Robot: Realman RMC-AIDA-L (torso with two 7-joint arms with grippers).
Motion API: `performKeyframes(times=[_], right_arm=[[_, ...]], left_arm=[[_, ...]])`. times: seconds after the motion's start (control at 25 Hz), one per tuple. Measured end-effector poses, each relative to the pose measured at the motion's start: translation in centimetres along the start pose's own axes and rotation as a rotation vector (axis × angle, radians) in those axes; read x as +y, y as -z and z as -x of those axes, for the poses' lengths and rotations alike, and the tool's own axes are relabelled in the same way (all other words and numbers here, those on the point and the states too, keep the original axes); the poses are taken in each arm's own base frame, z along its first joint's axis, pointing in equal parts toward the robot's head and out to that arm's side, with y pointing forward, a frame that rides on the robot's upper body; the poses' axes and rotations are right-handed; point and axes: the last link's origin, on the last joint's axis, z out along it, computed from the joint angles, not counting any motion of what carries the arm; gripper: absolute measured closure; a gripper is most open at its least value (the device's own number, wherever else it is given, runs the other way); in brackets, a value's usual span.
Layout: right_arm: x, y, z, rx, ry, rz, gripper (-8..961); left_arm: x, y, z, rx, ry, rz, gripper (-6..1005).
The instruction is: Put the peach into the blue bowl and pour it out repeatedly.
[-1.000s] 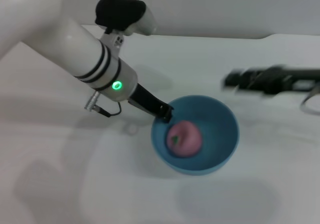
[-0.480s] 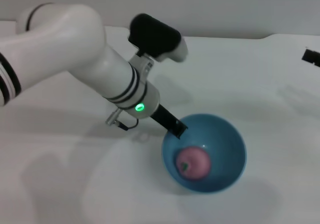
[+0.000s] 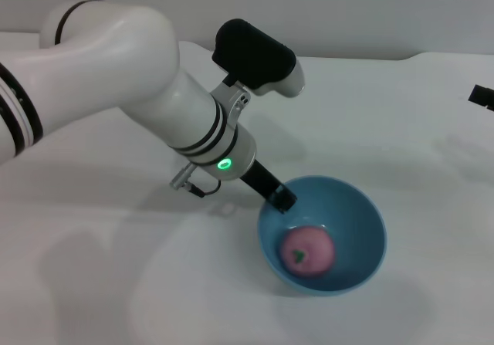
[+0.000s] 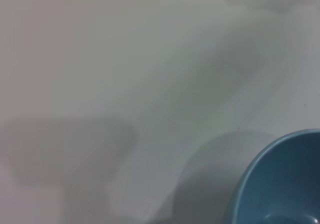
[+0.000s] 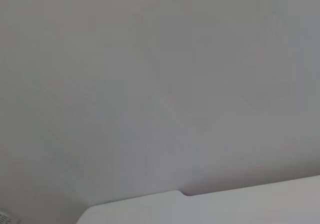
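Left gripper [image 3: 282,201] clamped on far-left rim of glossy round blue bowl [image 3: 363,221] on smooth white table [image 3: 93,229]. Matte pink peach [image 3: 306,250] inside bowl. Right gripper [image 3: 482,96] at far right edge; opening unreadable.

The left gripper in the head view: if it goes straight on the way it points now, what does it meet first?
The left gripper already sits at the far-left rim of the blue bowl, pointing down into it. Going on, it would probably meet the bowl's inner wall first, then the peach, though depth is unclear.
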Motion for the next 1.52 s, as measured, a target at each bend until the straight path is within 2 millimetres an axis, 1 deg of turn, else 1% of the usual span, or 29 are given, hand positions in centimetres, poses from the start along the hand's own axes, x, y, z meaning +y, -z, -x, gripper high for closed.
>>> performKeyframes(times=[0.12,0.28,0.32,0.44,0.56,0.64,0.68,0.72,0.76,0.8,0.84,0.88,0.96,1.04,1.12,1.24,1.32,1.4,1.44,1.48,1.52], right_arm=[[-0.1,0.0,0.0,-0.002,0.000,-0.006,505],[-0.3,0.1,0.1,-0.007,0.000,-0.019,505],[-0.3,0.1,0.1,-0.007,0.000,-0.019,505],[-0.5,0.1,0.1,-0.011,-0.001,-0.031,506],[-0.7,0.1,0.0,-0.014,-0.005,-0.047,506],[-0.9,-0.1,-0.3,-0.014,-0.011,-0.050,506],[-0.9,-0.2,-0.4,-0.014,-0.012,-0.051,506],[-1.1,-0.2,-0.5,-0.016,-0.013,-0.057,506],[-1.4,-0.4,-0.7,-0.025,-0.024,-0.079,506],[-1.6,-0.5,-0.9,-0.029,-0.034,-0.089,506],[-1.6,-0.5,-0.9,-0.029,-0.034,-0.089,506],[-1.8,-0.6,-1.1,-0.034,-0.047,-0.102,506],[-2.2,-0.7,-1.3,-0.048,-0.071,-0.124,506],[-2.5,-0.7,-1.5,-0.070,-0.087,-0.138,506],[-2.7,-0.5,-1.5,-0.109,-0.099,-0.143,506],[-3.0,0.2,-1.5,-0.194,-0.118,-0.148,507],[-3.3,0.9,-1.7,-0.276,-0.125,-0.163,507],[-3.7,1.6,-2.1,-0.355,-0.112,-0.193,507],[-4.4,2.1,-2.8,-0.437,-0.074,-0.265,507],[-4.4,2.1,-2.8,-0.437,-0.074,-0.265,507],[-4.7,2.3,-3.2,-0.466,-0.054,-0.304,507]], left_arm=[[-0.3,0.6,-0.6,0.023,0.016,0.002,899],[-1.7,1.9,-1.6,0.084,0.085,0.001,799],[-2.2,2.2,-1.8,0.102,0.105,0.000,774],[-4.0,3.6,-2.4,0.181,0.190,-0.001,654],[-6.0,5.3,-2.7,0.339,0.292,0.017,528],[-7.1,6.3,-2.4,0.468,0.365,0.052,435],[-7.8,7.1,-2.0,0.562,0.408,0.090,389],[-8.2,7.5,-1.5,0.617,0.438,0.113,343],[-9.1,8.8,0.0,0.772,0.507,0.201,317],[-9.4,9.3,0.5,0.822,0.531,0.232,290],[-9.4,9.3,0.5,0.822,0.531,0.232,264],[-10.2,10.2,1.9,0.931,0.596,0.297,237],[-11.4,11.1,4.1,1.072,0.698,0.370,184],[-12.6,12.0,7.0,1.244,0.792,0.417,184],[-13.3,12.6,9.5,1.368,0.842,0.410,184],[-13.6,13.2,12.4,1.488,0.847,0.343,184],[-13.9,13.2,13.8,1.526,0.805,0.233,184],[-14.1,12.8,14.9,1.530,0.757,0.109,184],[-14.1,12.1,15.8,1.517,0.690,-0.029,185],[-14.1,12.1,15.8,1.517,0.690,-0.029,185],[-14.0,11.7,16.1,1.504,0.641,-0.096,185]])
